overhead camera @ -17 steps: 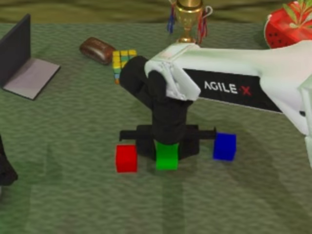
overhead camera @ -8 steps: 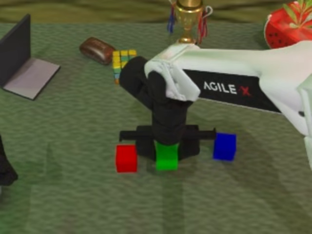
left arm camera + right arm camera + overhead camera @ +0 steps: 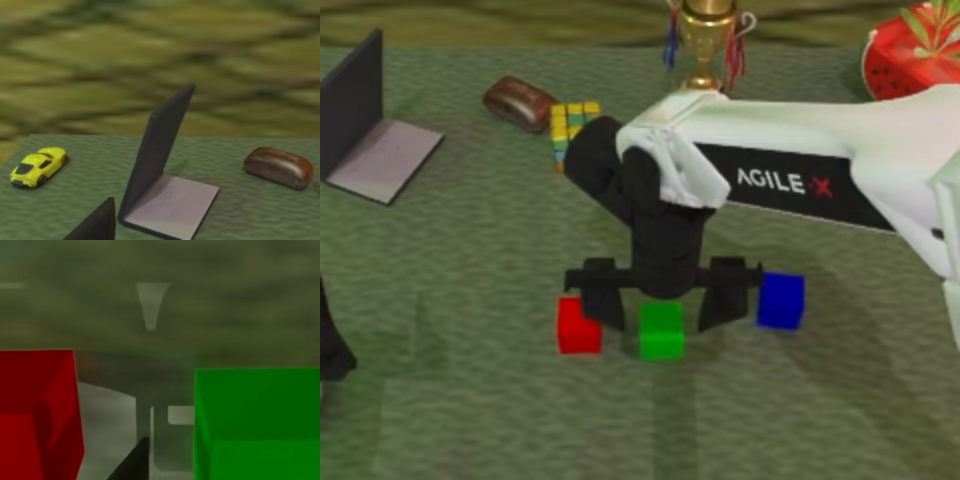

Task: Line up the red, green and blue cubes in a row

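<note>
Jaws of the right gripper (image 3: 660,310) gape wide astride the matte green cube (image 3: 661,330).

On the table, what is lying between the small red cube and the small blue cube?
In the top view, the matte green cube sits between the matte red cube and the matte blue cube, with the right end effector open astride it.

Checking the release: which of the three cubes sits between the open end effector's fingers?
The green cube, middle of the row; red cube and blue cube lie outside the right end effector.
</note>
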